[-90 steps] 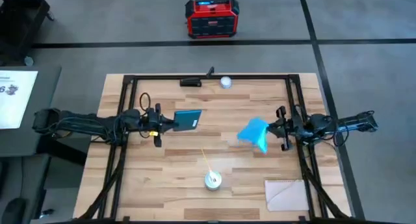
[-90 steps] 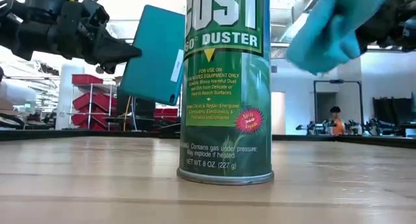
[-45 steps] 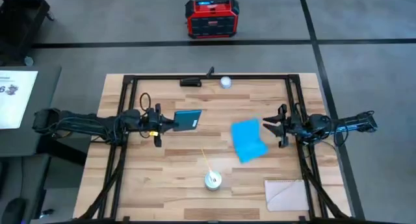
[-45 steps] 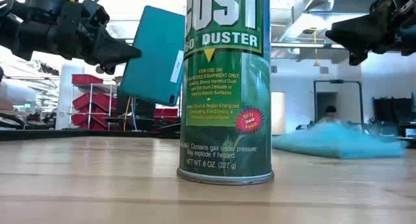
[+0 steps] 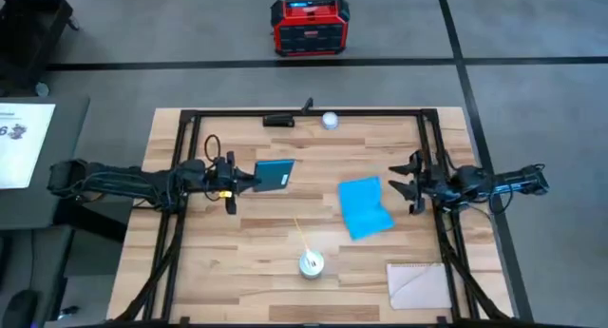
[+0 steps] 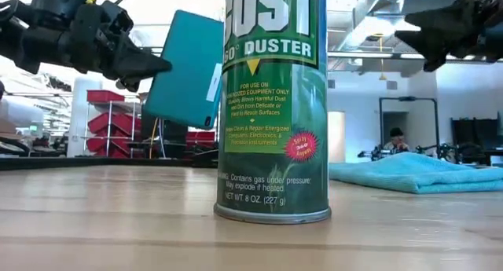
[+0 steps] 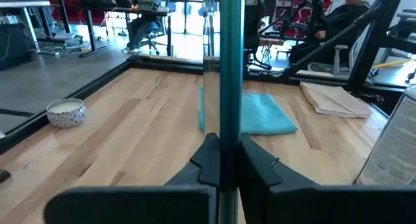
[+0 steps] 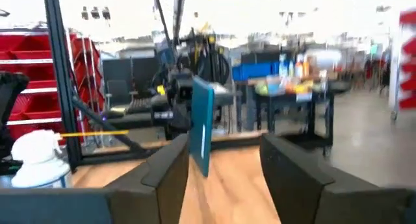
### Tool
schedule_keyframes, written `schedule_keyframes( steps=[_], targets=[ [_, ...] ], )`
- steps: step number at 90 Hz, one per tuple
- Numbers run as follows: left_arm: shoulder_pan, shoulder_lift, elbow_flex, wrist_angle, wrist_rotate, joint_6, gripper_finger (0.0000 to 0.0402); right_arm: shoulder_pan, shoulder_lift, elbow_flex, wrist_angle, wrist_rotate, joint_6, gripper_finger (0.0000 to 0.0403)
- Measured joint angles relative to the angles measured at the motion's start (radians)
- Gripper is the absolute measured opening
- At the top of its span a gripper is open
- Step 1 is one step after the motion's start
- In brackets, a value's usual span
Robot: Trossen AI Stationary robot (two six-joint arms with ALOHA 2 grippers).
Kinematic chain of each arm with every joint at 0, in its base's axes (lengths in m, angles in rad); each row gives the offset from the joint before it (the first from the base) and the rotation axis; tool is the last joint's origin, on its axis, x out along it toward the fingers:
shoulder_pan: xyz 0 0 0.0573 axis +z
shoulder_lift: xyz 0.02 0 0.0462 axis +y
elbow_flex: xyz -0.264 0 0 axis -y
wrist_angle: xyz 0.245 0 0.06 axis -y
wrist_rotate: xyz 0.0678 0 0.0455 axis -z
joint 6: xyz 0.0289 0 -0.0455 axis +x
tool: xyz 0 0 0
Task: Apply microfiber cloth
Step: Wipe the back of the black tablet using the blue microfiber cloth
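Right claw (image 5: 407,183) spread, beside microfiber cloth (image 5: 364,208).

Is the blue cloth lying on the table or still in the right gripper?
On the table. The cloth lies spread on the wood, and the right gripper is open and empty beside it, raised above the table in the low view.

Cloth (image 5: 364,207) sky-blue. Tablet (image 5: 275,176) teal back. Can (image 6: 273,106) green, white letters, red badge. Sheet (image 5: 419,285) pale beige. Table (image 5: 256,242) light wood, black frame. Box (image 5: 311,27) red-black, far.
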Motion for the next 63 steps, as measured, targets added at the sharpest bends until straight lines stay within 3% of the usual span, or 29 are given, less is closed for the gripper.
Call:
schedule_keyframes(
  steps=[39,63],
  targets=[
    [0.004,0.001,-0.001,-0.032,-0.001,-0.045,0.0005,0.005,0.000,0.024,-0.129,-0.004,0.036,0.0172],
    [0.004,0.000,-0.001,-0.032,-0.029,-0.212,0.0005,0.005,0.000,0.025,-0.129,-0.006,0.038,0.0172]
  ],
)
